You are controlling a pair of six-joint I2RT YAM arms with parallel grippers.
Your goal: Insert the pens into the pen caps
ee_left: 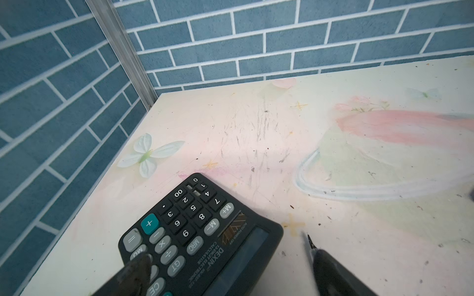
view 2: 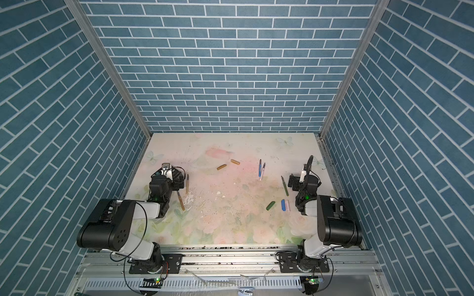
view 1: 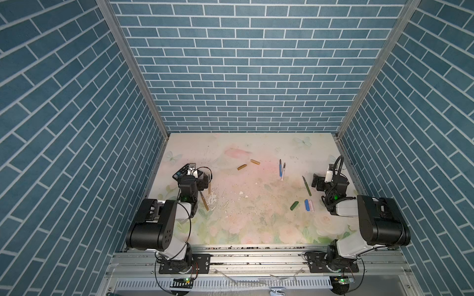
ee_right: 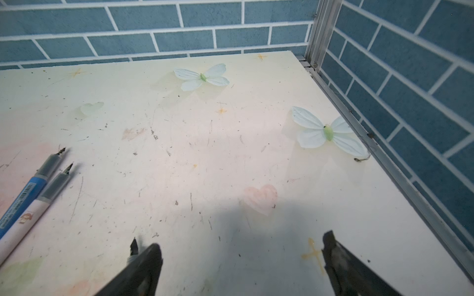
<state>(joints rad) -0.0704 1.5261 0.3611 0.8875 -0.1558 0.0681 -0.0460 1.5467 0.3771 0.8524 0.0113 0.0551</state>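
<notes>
- Over a corner of the black calculator (ee_left: 195, 230) hangs the left claw (ee_left: 230, 256), jaws spread wide and holding nothing; whether a finger touches the keys, I cannot tell.
- Just beside that claw's inner finger lies the first gold-brown pen (view 1: 209, 185), its dark tip poking past the fingertip in the left wrist view.
- Behind the left claw, alongside its wrist, lies the second gold-brown pen (view 1: 204, 203).
- The right claw (ee_right: 241, 244) is likewise spread wide and empty, above bare counter (ee_right: 205, 143).
- The dark green pen (view 1: 307, 186) lies just beside the right claw's inner finger, tip level with the fingertip.
- Ahead of the right claw, toward the middle, the blue pen (ee_right: 23, 194) and pink-white pen (ee_right: 33, 212) lie side by side.
- Behind the right claw, near its arm, sit the dark green cap (view 1: 294, 205) and, side by side, the blue cap (view 1: 306, 205) and pink cap (view 1: 311, 205).
- Between the two claws and farther out than either, the nearer gold-brown cap (view 1: 242, 167) and farther gold-brown cap (view 1: 255, 161) lie close together, not touching.
</notes>
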